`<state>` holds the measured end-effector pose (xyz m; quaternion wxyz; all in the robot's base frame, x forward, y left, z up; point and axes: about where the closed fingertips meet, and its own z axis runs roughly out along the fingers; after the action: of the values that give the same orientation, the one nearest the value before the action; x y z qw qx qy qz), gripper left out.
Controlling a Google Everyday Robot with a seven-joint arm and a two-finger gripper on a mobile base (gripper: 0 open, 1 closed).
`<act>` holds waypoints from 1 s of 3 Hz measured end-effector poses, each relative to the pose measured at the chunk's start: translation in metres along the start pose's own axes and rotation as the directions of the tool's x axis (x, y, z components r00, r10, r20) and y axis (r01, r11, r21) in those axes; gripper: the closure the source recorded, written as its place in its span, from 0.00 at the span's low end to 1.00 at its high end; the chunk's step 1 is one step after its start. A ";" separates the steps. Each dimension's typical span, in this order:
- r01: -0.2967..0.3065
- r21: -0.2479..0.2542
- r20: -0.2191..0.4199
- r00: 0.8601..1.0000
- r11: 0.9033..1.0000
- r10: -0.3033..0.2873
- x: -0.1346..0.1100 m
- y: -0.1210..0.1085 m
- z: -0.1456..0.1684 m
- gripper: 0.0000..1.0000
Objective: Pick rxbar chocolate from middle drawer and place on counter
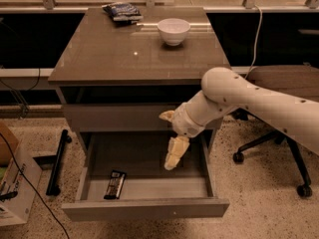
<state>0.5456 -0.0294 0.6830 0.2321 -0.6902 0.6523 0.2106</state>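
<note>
Pincer [174, 156] hangs tip-down inside the open middle drawer [144, 209], over the right-centre part of its floor. It is spread wide open. Its wrist sits just in front of the shut drawer front above, and the white arm [249, 98] runs off to the right edge of view. The rxbar chocolate [115, 184] lies flat on the drawer floor near the front left corner, long side pointing front to back. It is well apart from the pincer and nothing touches it. The drawer is pulled far out, with a small pale dot on its front. On the desk [124, 59] above, a white bowl [173, 31] stands near the back right and a dark crinkly snack bag [122, 11] lies at the back left. Right of the cabinet I see an office chair [269, 143], partly behind the arm. On the speckled floor to the left are a black bar [57, 161] and a cardboard box [17, 183].
</note>
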 end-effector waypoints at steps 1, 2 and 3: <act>0.057 0.020 -0.064 0.996 0.998 -0.055 -0.005 -0.015 0.032 0.00; 0.142 0.031 -0.079 0.987 0.989 -0.140 -0.007 -0.032 0.061 0.00; 0.234 0.028 -0.053 0.971 0.972 -0.232 -0.004 -0.044 0.083 0.00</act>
<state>0.5900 0.0252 0.6206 0.2509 -0.7629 0.5757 0.1538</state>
